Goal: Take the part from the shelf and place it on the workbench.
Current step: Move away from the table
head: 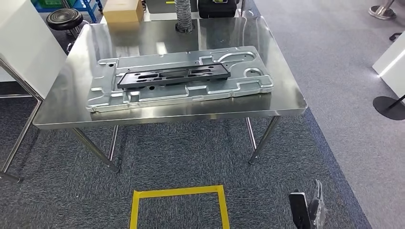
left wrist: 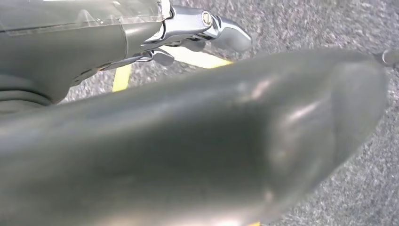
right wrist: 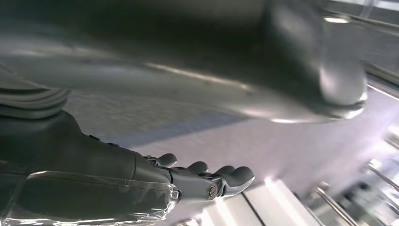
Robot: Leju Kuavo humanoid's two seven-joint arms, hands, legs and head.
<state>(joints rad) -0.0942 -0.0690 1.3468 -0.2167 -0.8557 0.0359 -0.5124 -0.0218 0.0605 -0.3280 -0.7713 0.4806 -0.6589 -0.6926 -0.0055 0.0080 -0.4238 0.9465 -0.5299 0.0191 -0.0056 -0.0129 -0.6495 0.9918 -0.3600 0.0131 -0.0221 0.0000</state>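
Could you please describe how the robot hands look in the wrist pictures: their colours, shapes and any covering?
The left robot hand has a matte grey shell under a clear plastic wrap, shiny silver metal links with a round screw, grey rounded fingertips and a thick smooth grey thumb. The right robot hand looks the same, with a grey ribbed cover at the wrist.

Floor's grey carpet [head: 191, 157] with a square of yellow tape [head: 178, 204] stuck down just in front of the table. At the far edge there's a cardboard box [head: 122, 10], a ribbed grey hose [head: 183, 15] standing up and a black case [head: 217, 7], plus a black round stool [head: 65, 19] off to the left. A black round floor base [head: 389, 107] sits over on the right.
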